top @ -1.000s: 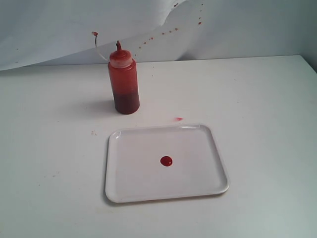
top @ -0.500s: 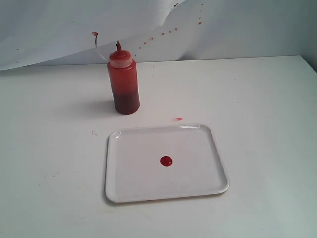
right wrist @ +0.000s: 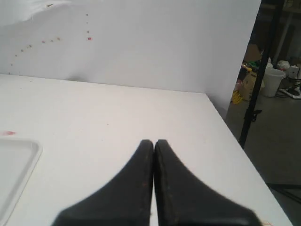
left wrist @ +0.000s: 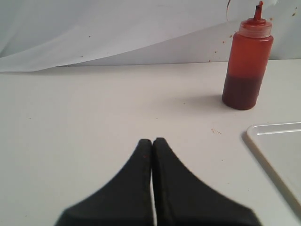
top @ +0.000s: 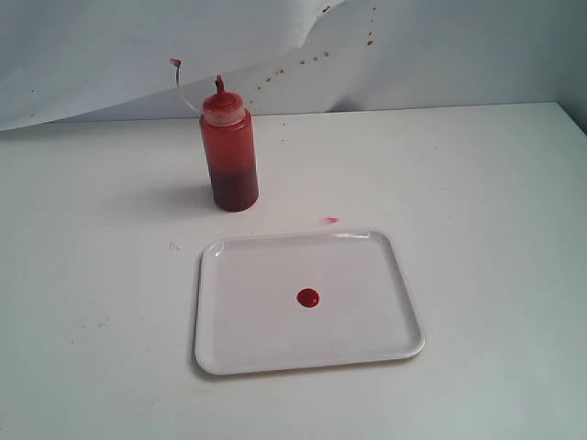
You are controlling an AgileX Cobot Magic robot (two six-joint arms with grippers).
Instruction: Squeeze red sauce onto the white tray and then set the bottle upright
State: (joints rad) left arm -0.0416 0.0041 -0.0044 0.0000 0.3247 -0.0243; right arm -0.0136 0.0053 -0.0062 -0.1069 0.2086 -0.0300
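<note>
**Item 1 – left gripper** (left wrist: 151,140). Black jaws pressed together with nothing between them. It hangs over bare table (top: 477,183), well apart from the bottle.

**Item 2 – squeeze bottle** (top: 228,151). Translucent red-orange plastic with a darker band of sauce in the lower part, a pale domed cap and a thin red nozzle. It stands upright toward the table's far edge, left of centre, beyond the tray's far left corner and not touching it. Judged light and soft-walled, with most of its weight low and probably a slick surface. Best taken around the mid-body below the cap's shoulder; a hard pinch would likely push sauce out.

**Item 3 – white tray** (top: 248,321). Glossy, with a low rim, it lies flat near the table's front edge.

**Item 4 – red sauce** (top: 308,298). One round glossy blob sits near the tray's middle, so both steps look complete.

**Item 5 – pinkish smear** (top: 330,220). It sits on the table just beyond the tray's far rim.

**Item 6 – backdrop sheet** (top: 459,55). White, dotted with red specks (top: 303,61).

**Item 7 – right gripper** (right wrist: 154,141). Jaws closed on nothing. It is over the table's right side, near its right edge, with the tray's corner (right wrist: 14,165) off to one side.
</note>
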